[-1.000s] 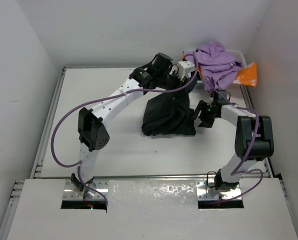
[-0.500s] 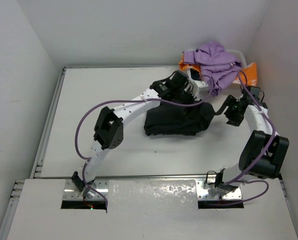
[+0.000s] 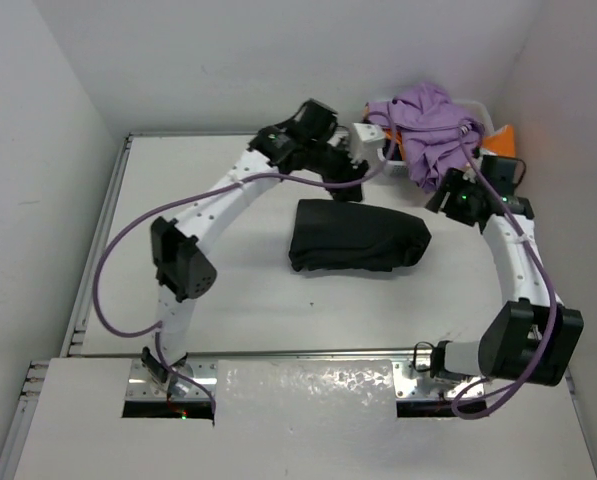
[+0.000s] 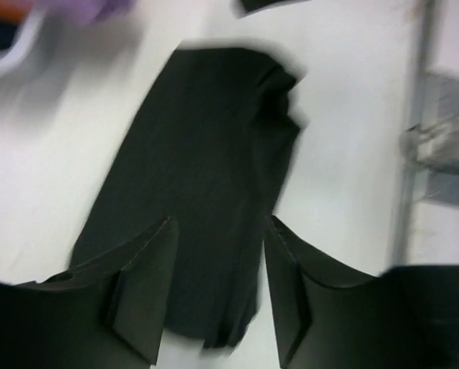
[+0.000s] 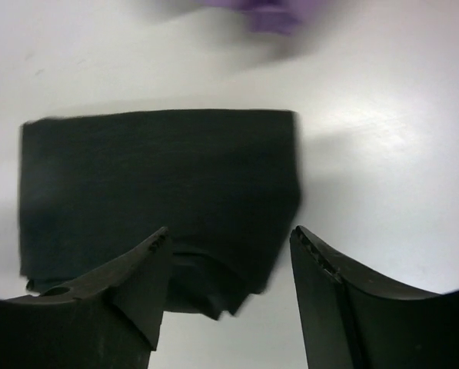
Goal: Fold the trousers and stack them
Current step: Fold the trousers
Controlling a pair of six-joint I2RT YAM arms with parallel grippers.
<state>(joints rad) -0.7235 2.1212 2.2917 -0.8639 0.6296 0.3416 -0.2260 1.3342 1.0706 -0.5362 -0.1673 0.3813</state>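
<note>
The black trousers (image 3: 358, 238) lie folded into a flat, wide bundle on the white table, right of the middle. My left gripper (image 3: 346, 182) hovers just behind their far edge, open and empty. In the left wrist view the trousers (image 4: 206, 154) lie below and between the open fingers (image 4: 141, 292) of the gripper (image 4: 220, 224). My right gripper (image 3: 444, 196) is above the table off the bundle's right end, open and empty. In the right wrist view the trousers (image 5: 160, 177) show as a neat dark rectangle beyond the gripper (image 5: 229, 232).
A purple garment (image 3: 433, 125) is heaped over a white bin (image 3: 484, 106) at the back right corner, with an orange cloth (image 3: 500, 140) beside it. White walls close in the table. A metal rail (image 3: 100, 235) runs along its left edge.
One second ago both grippers were at the bunched trousers. The left has let go and the right has drawn back and up, and the trousers now lie flat, spread wider to the right.
</note>
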